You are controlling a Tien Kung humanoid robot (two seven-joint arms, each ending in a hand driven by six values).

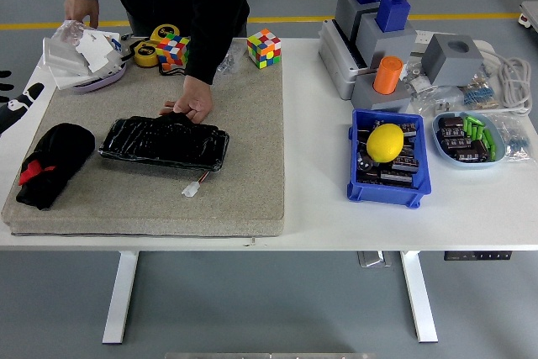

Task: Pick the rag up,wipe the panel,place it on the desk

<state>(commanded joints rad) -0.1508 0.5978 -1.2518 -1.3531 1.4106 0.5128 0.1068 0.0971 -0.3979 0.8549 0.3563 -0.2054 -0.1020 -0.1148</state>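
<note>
Grey mat (252, 182) covers white table's (336, 224) left half.

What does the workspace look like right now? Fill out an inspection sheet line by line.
Surface: white table with a grey mat over its left half.
Job's things: black rag bundled at the mat's left end; black panel lies flat mid-mat, a person's hand pressing its far edge.
Clutter: two puzzle cubes, tape rolls, blue bin with a yellow ball, grey blocks, small tray of parts.
Grippers: left hand at the left edge, holding nothing; right hand not seen.
Cables: white cord at far right; short lead from the panel.
Surroundings: grey floor, yellow line.
</note>
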